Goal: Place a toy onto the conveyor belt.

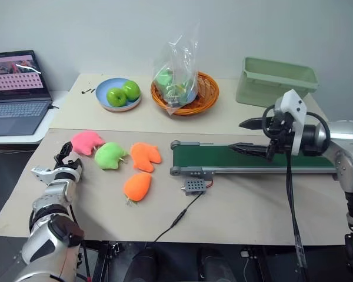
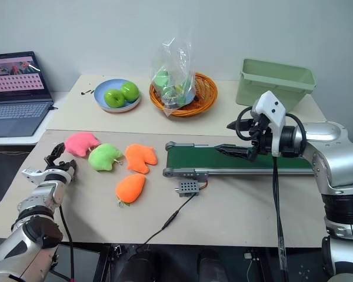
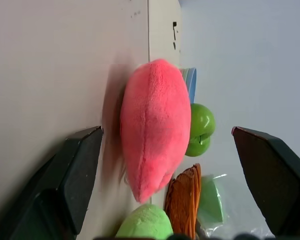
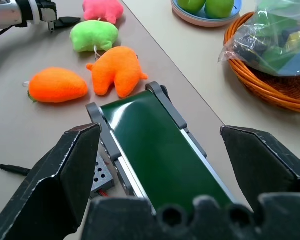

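The pink toy [image 1: 86, 141] lies on the table at the left end of a row of plush toys. My left gripper [image 1: 66, 155] sits low over the table just short of it, open; in the left wrist view the toy [image 3: 152, 127] stands ahead between the spread fingertips [image 3: 85, 165], untouched. The conveyor belt [image 1: 241, 158], dark green in a grey frame, runs along the table's right half. My right gripper [image 1: 247, 137] hovers open above the belt's left part with nothing in it.
A lime-green plush [image 1: 110, 155] and two orange plushes [image 1: 145, 155] [image 1: 137, 186] lie between the toy and the belt. A grey wired box [image 1: 194, 187] hangs off the belt's end. Behind are a plate of apples [image 1: 119, 94], a wicker basket [image 1: 185, 88], a green bin [image 1: 275, 79] and a laptop [image 1: 15, 88].
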You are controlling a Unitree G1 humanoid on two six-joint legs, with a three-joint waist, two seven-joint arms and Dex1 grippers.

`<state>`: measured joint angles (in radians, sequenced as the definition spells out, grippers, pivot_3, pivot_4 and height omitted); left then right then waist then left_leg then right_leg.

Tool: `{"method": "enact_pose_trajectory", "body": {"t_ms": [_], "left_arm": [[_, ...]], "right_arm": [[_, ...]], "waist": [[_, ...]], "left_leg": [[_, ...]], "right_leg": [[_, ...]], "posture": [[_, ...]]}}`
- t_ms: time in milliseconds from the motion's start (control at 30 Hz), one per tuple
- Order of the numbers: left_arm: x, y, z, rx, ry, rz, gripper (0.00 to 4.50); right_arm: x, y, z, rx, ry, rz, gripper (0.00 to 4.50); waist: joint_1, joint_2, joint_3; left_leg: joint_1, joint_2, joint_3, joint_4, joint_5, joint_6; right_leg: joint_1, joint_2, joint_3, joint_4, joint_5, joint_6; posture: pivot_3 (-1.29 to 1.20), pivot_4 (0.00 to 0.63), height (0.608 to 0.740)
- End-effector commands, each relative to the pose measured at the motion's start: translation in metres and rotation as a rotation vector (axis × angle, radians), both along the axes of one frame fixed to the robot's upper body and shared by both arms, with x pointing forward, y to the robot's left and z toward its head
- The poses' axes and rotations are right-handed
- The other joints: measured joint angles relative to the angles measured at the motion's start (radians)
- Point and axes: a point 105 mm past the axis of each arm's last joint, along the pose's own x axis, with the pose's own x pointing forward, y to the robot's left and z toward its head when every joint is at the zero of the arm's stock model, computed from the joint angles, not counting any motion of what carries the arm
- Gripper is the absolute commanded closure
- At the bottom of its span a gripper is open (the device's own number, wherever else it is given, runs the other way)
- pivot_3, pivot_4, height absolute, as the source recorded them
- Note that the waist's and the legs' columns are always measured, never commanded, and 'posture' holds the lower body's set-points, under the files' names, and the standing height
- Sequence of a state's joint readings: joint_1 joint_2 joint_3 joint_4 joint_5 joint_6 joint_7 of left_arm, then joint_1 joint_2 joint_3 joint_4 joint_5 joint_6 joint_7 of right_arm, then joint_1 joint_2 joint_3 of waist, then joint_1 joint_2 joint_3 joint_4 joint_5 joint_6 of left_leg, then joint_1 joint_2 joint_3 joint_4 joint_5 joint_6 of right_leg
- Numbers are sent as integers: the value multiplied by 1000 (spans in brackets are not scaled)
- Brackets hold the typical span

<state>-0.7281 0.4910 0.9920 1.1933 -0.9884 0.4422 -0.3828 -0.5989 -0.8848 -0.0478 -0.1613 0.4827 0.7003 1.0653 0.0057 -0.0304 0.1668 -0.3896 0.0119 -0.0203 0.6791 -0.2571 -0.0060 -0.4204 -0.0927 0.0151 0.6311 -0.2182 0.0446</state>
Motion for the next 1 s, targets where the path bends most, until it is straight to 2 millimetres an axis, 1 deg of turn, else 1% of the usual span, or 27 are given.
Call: {"method": "enact_pose_trajectory", "body": {"t_ms": [33, 200, 433, 567, 600, 667, 700, 767, 800, 833, 867, 1000], "left_arm": [[6, -5, 2, 16, 24, -24, 76], [15, -7, 11, 45, 40, -31, 76], [22, -10, 16, 46, 50, -16, 76], [25, -12, 20, 49, 44, -14, 1184], [25, -12, 21, 49, 43, -13, 1691], [25, -10, 21, 49, 41, -8, 2434], [24, -9, 21, 48, 41, -3, 2948], [23, -6, 21, 46, 37, 4, 3634], [21, -3, 22, 42, 28, 12, 3869], [19, 0, 23, 42, 23, 21, 4241], [17, 3, 23, 45, 19, 28, 4440], [10, 16, 26, 66, 1, 52, 4440]], "right_arm": [[-6, -3, 13, 1, -47, -7, 0], [-6, -2, 15, 3, -49, -10, 0], [-7, -1, 14, 2, -48, -10, 0], [-6, -1, 13, 0, -47, -11, 0], [-6, -1, 13, 0, -47, -12, 0], [-6, -2, 13, -1, -47, -15, 0], [-6, -2, 13, -1, -47, -16, 0], [-6, -3, 13, -1, -46, -17, 0], [-6, -3, 13, -1, -46, -17, 0], [-6, -3, 13, -1, -46, -17, 0], [-6, -3, 12, -1, -46, -18, 0], [-5, -2, 12, 0, -47, -16, 0]], "waist": [[0, 0, 0], [0, 0, 0], [-7, 0, 0], [-10, 0, 0], [-11, 0, 0], [-13, 0, 0], [-15, 0, 0], [-18, 0, 0], [-18, 0, 0], [-18, 0, 0], [-19, 0, 0], [-24, 0, 0]], "left_leg": [[0, 0, 0, 0, 0, 0], [0, 0, 0, 0, 0, 0], [-1, 0, 0, 0, 0, 0], [-1, 0, 0, 0, 0, 0], [-1, 0, 0, 0, 0, 0], [-1, 0, 0, 0, 0, 0], [-1, 0, 0, 0, 0, 0], [-2, 0, 0, 0, 0, 0], [-2, 0, 0, 0, 0, 0], [-2, 0, 0, 0, 0, 0], [-2, 0, 0, 0, 0, 0], [-2, 0, 0, 0, 0, 0]], "right_leg": [[0, 0, 0, 0, 0, 0], [-1, 0, 0, 0, 0, 0], [-1, 0, 0, -1, 0, 0], [-1, 0, 0, -1, 0, 0], [-1, 0, 0, -1, 0, 0], [-1, 0, 0, -1, 0, 0], [-1, 0, 0, -1, 0, 0], [-1, 0, 0, -1, 0, 0], [-1, 0, 0, -1, 0, 0], [-1, 0, 0, -1, 0, 0], [-1, 0, 0, -1, 0, 0], [-2, 0, 0, -1, 0, 0]], "posture": [[0, 150, 740], [0, 150, 740], [0, 150, 740], [0, 150, 740], [0, 150, 740], [0, 150, 740], [0, 150, 740], [0, 150, 740], [0, 150, 740], [0, 150, 740], [0, 150, 740], [0, 150, 740]]}}
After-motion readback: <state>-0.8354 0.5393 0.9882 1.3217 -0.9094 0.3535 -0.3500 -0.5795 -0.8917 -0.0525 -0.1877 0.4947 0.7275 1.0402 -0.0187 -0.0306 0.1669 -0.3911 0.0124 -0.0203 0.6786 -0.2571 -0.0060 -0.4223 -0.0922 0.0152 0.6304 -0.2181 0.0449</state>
